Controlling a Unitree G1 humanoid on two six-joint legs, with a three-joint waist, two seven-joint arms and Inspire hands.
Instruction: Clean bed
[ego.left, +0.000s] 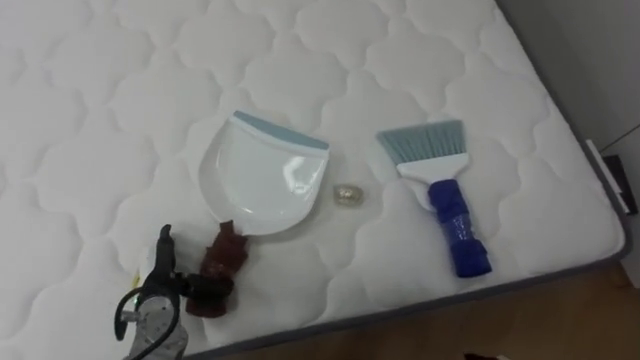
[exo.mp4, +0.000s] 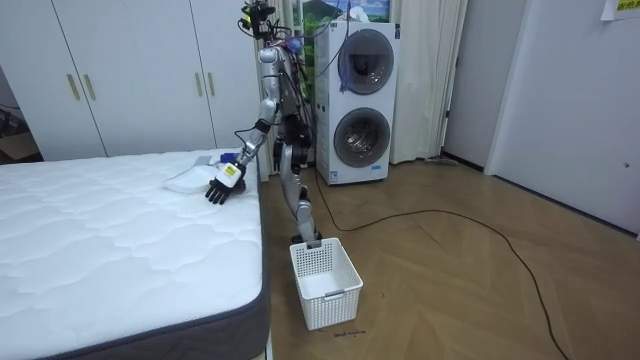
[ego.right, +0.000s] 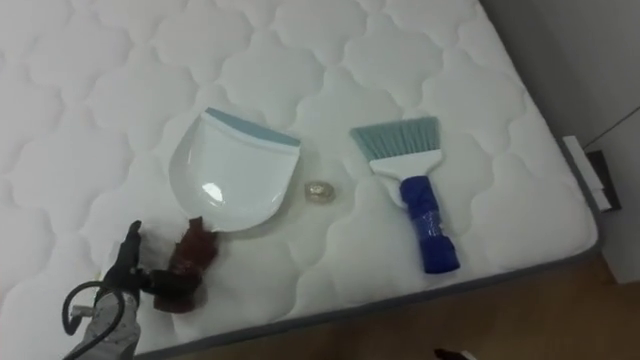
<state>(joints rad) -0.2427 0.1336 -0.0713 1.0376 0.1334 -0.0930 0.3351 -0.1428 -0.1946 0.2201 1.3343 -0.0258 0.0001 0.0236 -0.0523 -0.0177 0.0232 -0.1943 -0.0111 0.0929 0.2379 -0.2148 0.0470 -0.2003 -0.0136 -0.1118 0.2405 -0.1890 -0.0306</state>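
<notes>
White dustpan (ego.left: 262, 178) beside blue brush (ego.left: 441, 193).

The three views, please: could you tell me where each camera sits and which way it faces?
Left eye view: on the robot's head, looking down at the bed, dustpan and brush; left hand at lower left.
Right eye view: just beside it, same scene, same hand.
Room view: standing off past the bed's end, facing the whole robot at the bedside, basket by its feet.
Shared: all three show bed, dustpan and left hand.
</notes>
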